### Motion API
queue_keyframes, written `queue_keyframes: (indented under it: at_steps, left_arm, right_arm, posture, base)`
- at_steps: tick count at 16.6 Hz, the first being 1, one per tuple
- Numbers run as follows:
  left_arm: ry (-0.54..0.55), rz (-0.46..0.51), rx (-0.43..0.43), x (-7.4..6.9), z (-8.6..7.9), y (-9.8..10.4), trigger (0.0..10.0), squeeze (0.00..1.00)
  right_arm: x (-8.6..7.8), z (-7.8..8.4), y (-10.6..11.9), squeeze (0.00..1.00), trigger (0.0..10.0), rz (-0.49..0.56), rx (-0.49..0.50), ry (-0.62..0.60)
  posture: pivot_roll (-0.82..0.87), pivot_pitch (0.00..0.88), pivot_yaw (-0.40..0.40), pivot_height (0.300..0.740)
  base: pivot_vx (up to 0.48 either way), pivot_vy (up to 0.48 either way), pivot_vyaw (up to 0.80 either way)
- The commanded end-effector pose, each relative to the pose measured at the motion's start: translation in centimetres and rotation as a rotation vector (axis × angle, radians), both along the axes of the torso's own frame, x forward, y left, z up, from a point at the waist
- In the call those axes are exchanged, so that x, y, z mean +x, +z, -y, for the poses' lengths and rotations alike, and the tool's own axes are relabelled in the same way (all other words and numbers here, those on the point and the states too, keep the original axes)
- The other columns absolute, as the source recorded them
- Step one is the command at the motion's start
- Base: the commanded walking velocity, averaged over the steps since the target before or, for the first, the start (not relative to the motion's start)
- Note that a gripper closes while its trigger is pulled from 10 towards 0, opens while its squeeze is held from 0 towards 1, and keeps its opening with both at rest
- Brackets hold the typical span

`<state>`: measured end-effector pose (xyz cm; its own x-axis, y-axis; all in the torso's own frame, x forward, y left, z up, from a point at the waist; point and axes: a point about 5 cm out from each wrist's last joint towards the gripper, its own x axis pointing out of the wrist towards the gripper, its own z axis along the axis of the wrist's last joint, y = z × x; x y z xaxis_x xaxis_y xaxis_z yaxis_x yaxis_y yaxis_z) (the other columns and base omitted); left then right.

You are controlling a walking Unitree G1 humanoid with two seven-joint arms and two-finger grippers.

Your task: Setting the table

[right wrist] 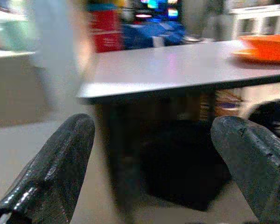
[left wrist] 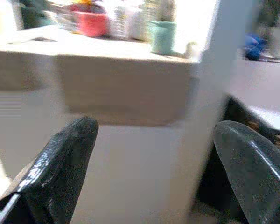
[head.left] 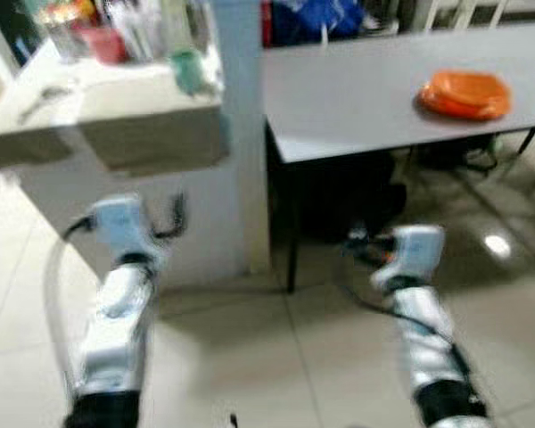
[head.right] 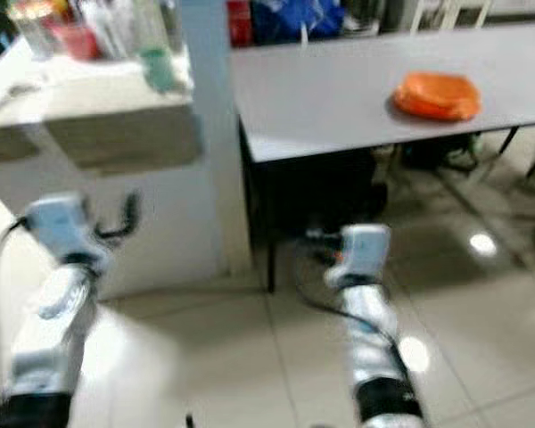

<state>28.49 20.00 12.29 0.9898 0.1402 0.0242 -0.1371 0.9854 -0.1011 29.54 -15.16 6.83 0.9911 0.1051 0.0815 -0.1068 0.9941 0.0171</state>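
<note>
- I see a stack of glossy orange dishes, a bowl on a plate (head.left: 465, 94), sitting on the far right part of a smooth grey table (head.left: 357, 98) with dark legs.
- My left gripper (left wrist: 154, 172) is spread wide and holds nothing, low before a pale stone-like counter (head.left: 116, 102).
- My right gripper (right wrist: 154, 168) is also spread wide with nothing in it, below the table edge.
- A red tub (left wrist: 89, 23) and a teal cup (left wrist: 162, 36) stand on the counter; frames are blurry, no readable writing.
- The floor (head.left: 250, 357) is glossy light tile.
</note>
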Motion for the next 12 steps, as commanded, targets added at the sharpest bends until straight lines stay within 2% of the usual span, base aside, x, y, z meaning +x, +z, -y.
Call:
queue_keyframes:
  at_steps: [1, 7, 9, 12]
  left_arm:
    - [-0.007, 0.005, -0.002, 0.3, 0.4, 0.3, 10.0, 0.0]
    - [0.012, 0.0, 0.007, 0.5, 0.3, 0.3, 10.0, 0.0]
    - [0.01, 0.035, 0.057, 0.5, 0.5, 0.8, 10.0, 0.0]
    - [0.009, 0.046, 0.081, 0.7, 0.5, 1.1, 10.0, 0.0]
  right_arm:
    - [0.1, 0.6, 0.2, 0.0, 10.0, 0.01, -0.013, -0.008]
    - [0.1, 0.9, 0.1, 0.0, 10.0, 0.003, -0.021, -0.004]
    - [0.4, 0.3, 1.4, 0.0, 10.0, 0.074, -0.042, 0.029]
    - [0.9, -1.2, 3.1, 0.0, 10.0, 0.162, -0.058, 0.086]
  posture:
    - [-0.1, 0.0, 0.088, 0.74]
    - [-0.11, 0.0, 0.073, 0.74]
    - [-0.11, 0.0, 0.071, 0.74]
    - [-0.11, 0.0, 0.072, 0.74]
  base:
    - [0.0, 0.48, 0.0]
    - [0.0, 0.48, 0.0]
    - [0.0, 0.0, 0.0]
    - [0.395, 0.271, 0.0]
